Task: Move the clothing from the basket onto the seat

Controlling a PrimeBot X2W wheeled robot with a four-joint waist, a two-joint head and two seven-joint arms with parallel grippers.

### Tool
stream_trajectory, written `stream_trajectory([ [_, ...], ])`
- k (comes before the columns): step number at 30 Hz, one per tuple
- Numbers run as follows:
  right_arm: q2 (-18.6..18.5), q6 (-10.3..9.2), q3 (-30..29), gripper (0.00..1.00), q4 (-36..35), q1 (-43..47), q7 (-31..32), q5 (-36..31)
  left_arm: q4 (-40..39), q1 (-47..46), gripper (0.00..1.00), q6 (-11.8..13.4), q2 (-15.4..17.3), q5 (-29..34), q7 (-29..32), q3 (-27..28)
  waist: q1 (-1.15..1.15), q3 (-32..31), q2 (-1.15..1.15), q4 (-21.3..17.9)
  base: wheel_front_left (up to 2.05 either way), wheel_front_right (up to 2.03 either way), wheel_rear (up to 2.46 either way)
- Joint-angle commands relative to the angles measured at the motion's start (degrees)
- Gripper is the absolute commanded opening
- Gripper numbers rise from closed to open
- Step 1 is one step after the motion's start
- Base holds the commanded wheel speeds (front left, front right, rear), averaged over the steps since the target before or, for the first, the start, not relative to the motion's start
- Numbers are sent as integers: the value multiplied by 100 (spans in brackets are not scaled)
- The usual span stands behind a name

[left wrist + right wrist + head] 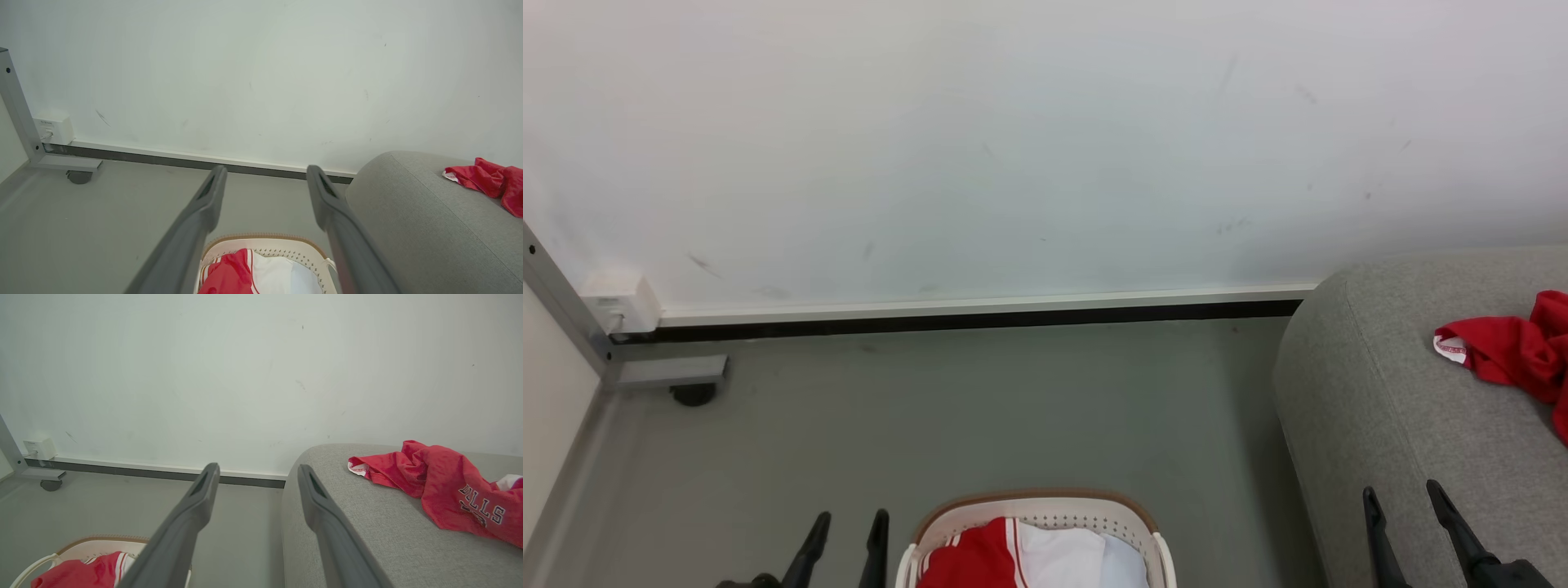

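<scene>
- Both tools idle. The left gripper has its fingers spread wide with nothing between them, and so does the right gripper.
- The left gripper hangs low, just left of the basket. The right one is in front of the near face of the seat.
- The basket stands on the floor at the bottom edge of the head view, only its far half in sight. A red garment with white stripes lies in its left part, touching pale white fabric. I cannot tell whether that is a separate piece.
- The seat is near the basket, on the robot's right. A red jersey with white block letters lies crumpled on top of it, back from the rounded end.
- My read: part of the load is across, and the step in hand is reaching in for the red garment.
- To do it well: bend at the waist first so the whole basket is seen.
- Come down inside the rim, not onto it. Pinch a raised fold rather than flat cloth.
- Lift straight up until the hem clears the wall, or the light basket may drag along.
- Set it down beside the jersey, well in from the curved edge, where loose cloth could slide off.
</scene>
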Motion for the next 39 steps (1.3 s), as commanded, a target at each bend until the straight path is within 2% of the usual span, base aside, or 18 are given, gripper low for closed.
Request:
stream_trajectory([
  [1, -8, -12, 13, 100, 20, 4, 3, 68, 15, 34, 100, -20, -18, 67, -3, 34, 0, 6, 0, 0, 0, 0, 0],
  [15, -7, -13, 94, 100, 7, -105, 3, 115, -31, -3, 100, -48, -70, 150, -3, 110, 0, 97, 0, -149, 0, 0, 0],
  [24, -7, -13, 241, 100, -111, -288, 3, 236, 429, -413, 100, -39, 104, 239, -1, -150, 0, 427, 0, -637, 0, 0, 0],
  [30, -7, -13, 307, 100, -343, -555, 4, 465, 1011, -1320, 100, -26, 279, 605, 379, -452, 0, 1226, 0, -1039, 0, 0, 0],
  [39, -6, -13, 423, 100, -818, -1224, 3, 836, 2124, -2956, 100, -25, 542, 1358, 1594, -1125, 0, 2782, 0, -1406, 0, 0, 0],
])
